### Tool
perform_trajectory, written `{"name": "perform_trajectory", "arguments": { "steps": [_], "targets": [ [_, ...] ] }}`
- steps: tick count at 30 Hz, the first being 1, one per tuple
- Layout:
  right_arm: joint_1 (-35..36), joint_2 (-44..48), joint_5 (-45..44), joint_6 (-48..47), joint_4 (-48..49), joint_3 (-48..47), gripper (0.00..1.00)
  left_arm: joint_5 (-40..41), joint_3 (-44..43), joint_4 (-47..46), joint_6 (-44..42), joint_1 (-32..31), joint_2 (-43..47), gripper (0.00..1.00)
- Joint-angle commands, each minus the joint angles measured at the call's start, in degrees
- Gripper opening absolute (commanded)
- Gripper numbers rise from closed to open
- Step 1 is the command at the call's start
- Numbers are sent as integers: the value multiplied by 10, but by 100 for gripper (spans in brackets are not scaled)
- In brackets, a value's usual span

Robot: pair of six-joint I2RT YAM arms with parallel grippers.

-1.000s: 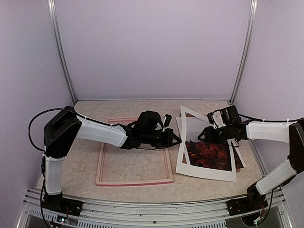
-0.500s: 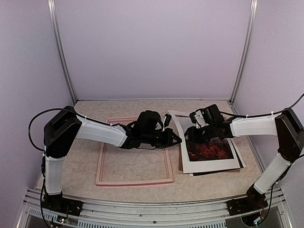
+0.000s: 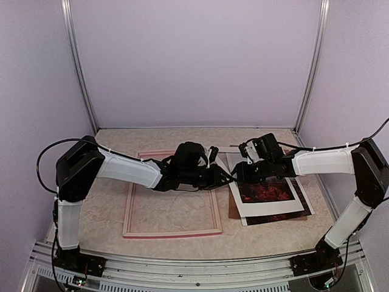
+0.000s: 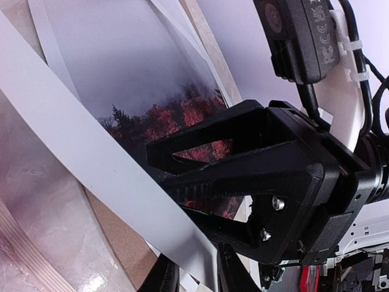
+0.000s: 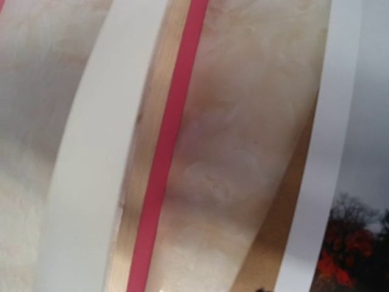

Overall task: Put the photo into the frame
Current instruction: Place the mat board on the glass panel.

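The photo (image 3: 267, 190) is laid picture side up on the right half of the bench (image 3: 109, 219), slightly skewed, on top of a brown backing board (image 3: 234, 210) whose near-left corner is left exposed. The frame (image 3: 173, 232) is laid flat to the left, pale side up, with its right rail just beside the photo's left edge. The left gripper (image 3: 227, 177) is reached across the frame's far-right corner to that edge. In the left wrist view the white border is seen passing between its jaws, which are opening. The right gripper (image 3: 239, 174) is held over the photo's far-left part, close to the left gripper. Its jaws are spread part-way. The right wrist view is filled by the frame's pink strip, bare bench, a sliver of board and the print's border.
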State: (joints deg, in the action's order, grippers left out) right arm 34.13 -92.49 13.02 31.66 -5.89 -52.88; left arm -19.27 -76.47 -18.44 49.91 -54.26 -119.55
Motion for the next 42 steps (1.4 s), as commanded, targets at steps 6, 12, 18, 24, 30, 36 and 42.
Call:
{"name": "perform_trajectory", "arguments": {
  "steps": [6,12,18,24,30,36,42],
  "targets": [
    [29,9,-18,30,24,-1,41,1,17,-32,22,12,2,24],
    [39,12,-25,48,49,17,41,-21,36,-77,55,20,2,13],
    [42,16,-28,49,48,18,42,-33,52,-106,73,28,4,4],
    [41,36,-89,26,-7,1,48,-43,69,-104,63,36,26,0],
    [42,63,-166,-5,-80,-24,52,-85,86,-45,33,44,80,0],
    [31,101,-195,-28,-125,-30,54,-99,127,52,-11,58,186,0],
    [22,117,-215,-47,-154,-37,54,-91,168,179,-62,96,283,0]
  ]
}}
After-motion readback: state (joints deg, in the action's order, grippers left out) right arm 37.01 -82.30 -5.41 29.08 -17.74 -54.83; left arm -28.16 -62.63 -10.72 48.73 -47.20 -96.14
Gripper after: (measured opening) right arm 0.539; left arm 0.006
